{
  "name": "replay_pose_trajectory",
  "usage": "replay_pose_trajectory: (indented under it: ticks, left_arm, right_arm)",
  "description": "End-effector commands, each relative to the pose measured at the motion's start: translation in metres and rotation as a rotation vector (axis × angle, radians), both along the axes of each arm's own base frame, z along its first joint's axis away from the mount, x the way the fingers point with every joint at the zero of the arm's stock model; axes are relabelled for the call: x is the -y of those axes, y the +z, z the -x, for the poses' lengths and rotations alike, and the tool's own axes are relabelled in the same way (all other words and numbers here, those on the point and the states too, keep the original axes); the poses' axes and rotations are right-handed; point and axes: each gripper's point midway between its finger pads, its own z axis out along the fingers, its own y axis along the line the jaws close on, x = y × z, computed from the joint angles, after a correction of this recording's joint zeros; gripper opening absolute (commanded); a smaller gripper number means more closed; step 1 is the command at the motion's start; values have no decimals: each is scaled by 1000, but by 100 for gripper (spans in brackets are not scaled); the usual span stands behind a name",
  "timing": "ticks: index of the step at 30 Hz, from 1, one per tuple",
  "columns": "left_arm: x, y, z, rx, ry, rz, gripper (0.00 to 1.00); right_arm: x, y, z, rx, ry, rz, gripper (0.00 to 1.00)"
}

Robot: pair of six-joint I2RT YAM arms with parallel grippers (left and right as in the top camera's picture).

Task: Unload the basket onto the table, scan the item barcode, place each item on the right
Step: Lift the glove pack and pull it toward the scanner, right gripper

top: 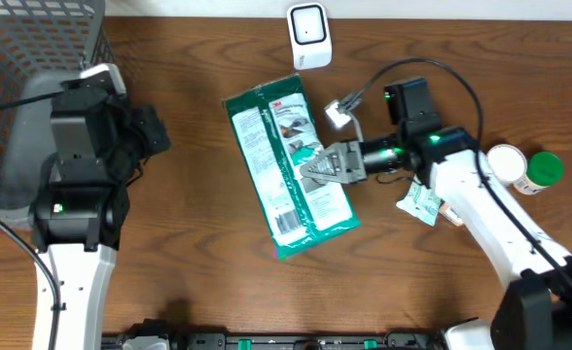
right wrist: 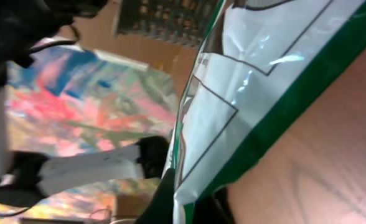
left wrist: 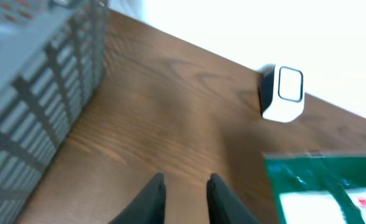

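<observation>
The item is a flat green and white package, held lengthwise in the air above the middle of the table, printed side up. Near its lower end is a small striped patch, probably the barcode, too small to read. My right gripper is shut on the package's right edge. In the right wrist view the package fills only part of the frame, pinched at the gripper. The white scanner stands at the table's far edge, just beyond the package. My left gripper hangs open over bare wood with nothing in it, and its view takes in the scanner and a package corner.
A grey mesh basket fills the far left corner, right beside my left arm. At the right stand a white bottle with a green cap and a small crumpled packet beside my right arm. A black cable loops above the right wrist.
</observation>
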Motion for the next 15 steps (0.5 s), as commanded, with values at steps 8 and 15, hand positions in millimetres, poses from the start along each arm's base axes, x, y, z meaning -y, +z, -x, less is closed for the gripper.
replay_pose_trajectory:
  ticks: [8, 15]
  left_arm:
    - [-28, 4, -4, 10, 128, -92, 48]
    - [-29, -13, -3, -56, 125, -95, 57]
  right_arm:
    - [11, 30, 19, -32, 70, -148, 1]
    - [11, 30, 20, -36, 70, -147, 1]
